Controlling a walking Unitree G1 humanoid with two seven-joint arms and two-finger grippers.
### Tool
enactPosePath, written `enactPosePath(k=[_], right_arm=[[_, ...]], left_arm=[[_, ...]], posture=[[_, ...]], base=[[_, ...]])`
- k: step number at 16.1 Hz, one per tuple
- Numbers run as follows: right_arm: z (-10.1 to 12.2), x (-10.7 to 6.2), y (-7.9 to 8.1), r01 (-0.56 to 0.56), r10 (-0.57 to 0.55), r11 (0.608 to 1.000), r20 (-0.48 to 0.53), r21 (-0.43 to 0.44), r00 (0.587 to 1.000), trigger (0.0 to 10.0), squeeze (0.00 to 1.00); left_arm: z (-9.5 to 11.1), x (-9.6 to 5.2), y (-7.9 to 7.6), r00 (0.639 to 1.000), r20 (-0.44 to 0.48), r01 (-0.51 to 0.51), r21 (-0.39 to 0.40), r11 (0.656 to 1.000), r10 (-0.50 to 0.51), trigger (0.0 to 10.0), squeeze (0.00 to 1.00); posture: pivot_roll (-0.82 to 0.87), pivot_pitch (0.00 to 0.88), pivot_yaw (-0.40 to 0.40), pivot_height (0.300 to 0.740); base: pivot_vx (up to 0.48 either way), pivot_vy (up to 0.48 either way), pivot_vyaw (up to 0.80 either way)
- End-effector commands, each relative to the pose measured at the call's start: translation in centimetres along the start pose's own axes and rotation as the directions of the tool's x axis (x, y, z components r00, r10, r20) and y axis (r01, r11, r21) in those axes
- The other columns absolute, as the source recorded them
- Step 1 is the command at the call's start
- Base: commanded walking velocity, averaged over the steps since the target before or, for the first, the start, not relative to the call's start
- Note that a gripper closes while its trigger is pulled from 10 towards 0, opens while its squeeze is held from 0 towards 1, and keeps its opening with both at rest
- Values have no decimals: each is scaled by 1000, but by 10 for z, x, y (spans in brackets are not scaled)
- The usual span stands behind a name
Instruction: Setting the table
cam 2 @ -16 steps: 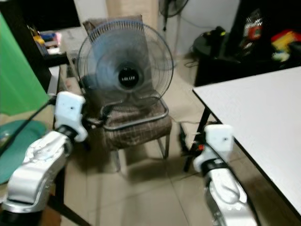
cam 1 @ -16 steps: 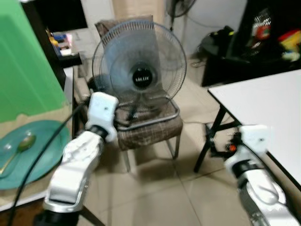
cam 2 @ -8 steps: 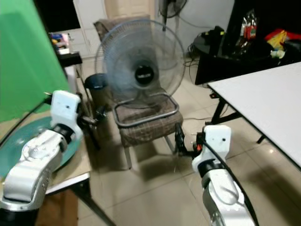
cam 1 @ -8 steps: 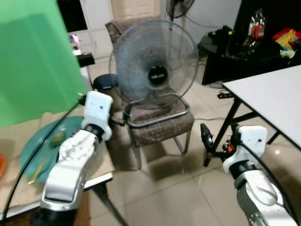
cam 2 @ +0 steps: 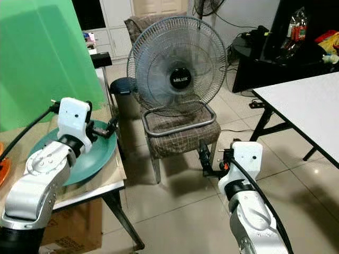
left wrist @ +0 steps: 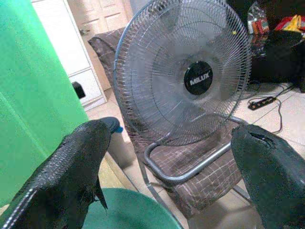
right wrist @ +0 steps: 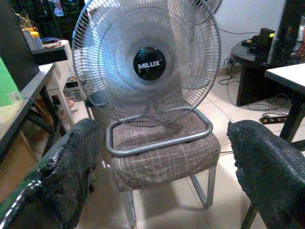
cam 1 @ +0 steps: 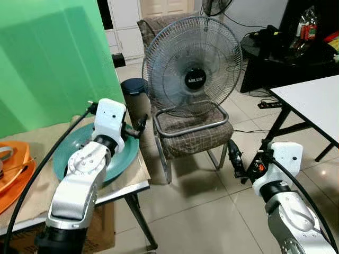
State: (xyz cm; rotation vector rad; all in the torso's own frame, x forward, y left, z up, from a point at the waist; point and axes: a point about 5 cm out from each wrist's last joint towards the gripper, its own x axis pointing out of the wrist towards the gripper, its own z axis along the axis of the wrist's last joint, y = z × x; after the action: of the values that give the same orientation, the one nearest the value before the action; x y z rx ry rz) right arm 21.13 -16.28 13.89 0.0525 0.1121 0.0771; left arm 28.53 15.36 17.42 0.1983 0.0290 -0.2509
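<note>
A teal plate (cam 1: 123,154) lies on the brown side table (cam 1: 37,196) at my left, partly covered by my left arm. An orange plate (cam 1: 13,172) sits at that table's left end. My left gripper (cam 1: 139,127) hovers over the teal plate's right rim, open and empty; in the left wrist view its fingers (left wrist: 71,176) spread wide above the plate (left wrist: 128,210). My right gripper (cam 1: 235,161) hangs open over the floor beside the chair, holding nothing. A white table (cam 1: 318,98) stands at the right.
A grey standing fan (cam 1: 192,66) rests on a brown checked chair (cam 1: 196,135) straight ahead. A dark bin (cam 1: 132,90) stands behind the side table, a green screen (cam 1: 53,58) at the left, and a black cabinet (cam 1: 286,53) at the back right. Tiled floor lies between the tables.
The whole picture has shifted right as the camera swung left. The side table and teal plate came further into view and the orange plate appeared. Both arms moved along with it.
</note>
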Motion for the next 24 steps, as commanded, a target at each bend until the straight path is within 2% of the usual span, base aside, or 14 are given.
enactPosePath(k=[1, 3, 4, 7, 8, 9, 10, 11, 12, 13, 17, 20, 21, 24], right_arm=[[0, 2, 3, -31, 31, 999, -12, 9, 999, 10000, 1000], [-1, 4, 7, -82, 83, 996, -27, 26, 996, 10000, 1000], [0, 7, 8, -124, 125, 992, -31, 35, 992, 10000, 1000], [6, 14, 14, -248, 251, 966, -40, 71, 967, 10000, 1000], [8, 19, 18, -346, 348, 937, -79, 43, 934, 10000, 1000], [6, 19, 22, -422, 422, 906, -123, 30, 898, 10000, 1000], [5, 17, 25, -490, 484, 872, -169, 8, 859, 10000, 1000], [5, 17, 25, -502, 493, 865, -178, -6, 852, 10000, 1000], [7, 19, 23, -499, 488, 867, -181, -15, 854, 10000, 129], [8, 19, 22, -492, 482, 870, -177, -18, 858, 10000, 0], [7, 17, 19, -406, 402, 914, -137, 6, 905, 10000, 0], [-6, 12, 31, -382, 387, 922, -147, 60, 910, 10000, 0], [-7, 11, 34, -391, 396, 918, -150, 63, 906, 10000, 0], [-4, 10, 36, -449, 449, 893, -171, 40, 877, 10000, 0]], left_arm=[[-1, 1, 9, 999, -28, -31, 11, 999, 31, 10000, 0], [-8, 3, 21, 991, -114, -65, -16, 998, 63, 10000, 31], [-8, 6, 30, 987, -144, -81, -37, 996, 75, 10000, 1000], [-6, 12, 71, 945, -282, -147, 89, 985, 167, 10000, 1000], [-10, 14, 88, 898, -390, -178, 105, 978, 205, 10000, 757], [-12, 15, 97, 865, -440, -217, 103, 971, 240, 10000, 0], [-15, 16, 102, 847, -470, -222, 113, 969, 249, 10000, 0], [-16, 16, 103, 842, -480, -221, 113, 969, 248, 10000, 0], [-15, 18, 105, 845, -472, -221, 117, 968, 250, 10000, 0], [-10, 23, 103, 871, -433, -209, 102, 973, 232, 10000, 0], [1, 29, 85, 938, -280, -167, 153, 974, 205, 10000, 0], [-20, 26, 81, 919, -339, -140, 201, 970, 203, 10000, 0], [-22, 27, 85, 908, -364, -153, 173, 973, 208, 10000, 1000], [-20, 34, 102, 872, -422, -192, 172, 966, 249, 10000, 1000]], posture=[[13, 0, 93, 740], [22, 0, 87, 740], [31, 0, 82, 740], [40, 0, 85, 740], [40, 0, 93, 740], [38, 0, 97, 740], [35, 0, 102, 740], [32, 0, 106, 740], [28, 0, 109, 740], [26, 0, 108, 740], [21, 0, 96, 740], [23, 0, 76, 740], [22, 0, 80, 740], [14, 0, 102, 740]], base=[[0, 0, 0], [0, 0, 0], [0, 0, 0], [0, 0, 0], [0, 0, 0], [0, 0, 0], [0, 0, 0], [0, 0, 0], [0, 0, 0], [0, 0, 0], [0, 0, 0], [0, 0, 0], [0, 0, 0], [0, 0, 0]])
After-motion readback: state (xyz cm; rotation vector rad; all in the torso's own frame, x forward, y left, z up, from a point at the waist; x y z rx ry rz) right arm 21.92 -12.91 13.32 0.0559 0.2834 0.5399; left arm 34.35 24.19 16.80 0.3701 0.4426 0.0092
